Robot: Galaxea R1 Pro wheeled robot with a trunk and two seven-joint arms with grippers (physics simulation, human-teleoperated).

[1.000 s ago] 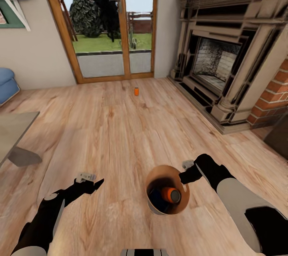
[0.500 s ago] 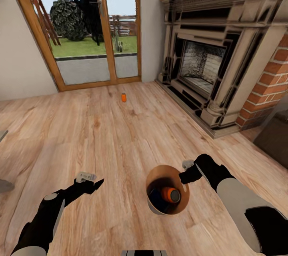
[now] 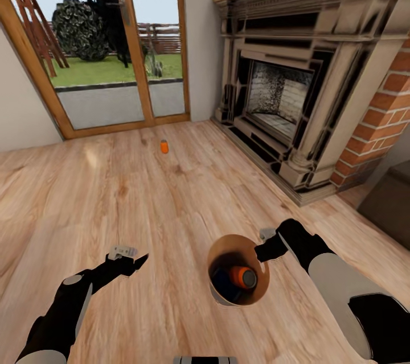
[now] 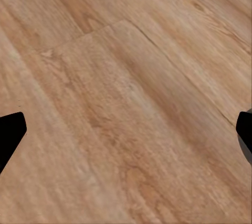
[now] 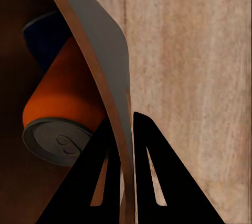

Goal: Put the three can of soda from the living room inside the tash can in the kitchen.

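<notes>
On the light wood floor near the glass doors stands one orange soda can (image 3: 164,147), well ahead of both arms. My right gripper (image 3: 263,251) is shut on the rim of the tapered trash can (image 3: 217,294), held low in front of me. Inside it lie a second orange can (image 3: 242,277) and the dark blue can (image 3: 224,288). The right wrist view has both fingers (image 5: 100,171) pinching the bin wall (image 5: 102,61), with the orange can (image 5: 63,108) and the blue can (image 5: 44,38) inside. My left gripper (image 3: 134,262) hangs open over bare floor, fingertips (image 4: 10,135) wide apart.
A large red-brick fireplace (image 3: 285,85) with a stone surround fills the right side. Wood-framed glass doors (image 3: 114,40) stand at the back left. A dark piece of furniture (image 3: 393,205) shows at the right edge. Open wood floor (image 3: 114,199) lies between me and the can.
The whole head view has shifted as the camera moved: the doors and floor can have slid left and the can sits lower in the picture. Both arms and the held bin keep their pose.
</notes>
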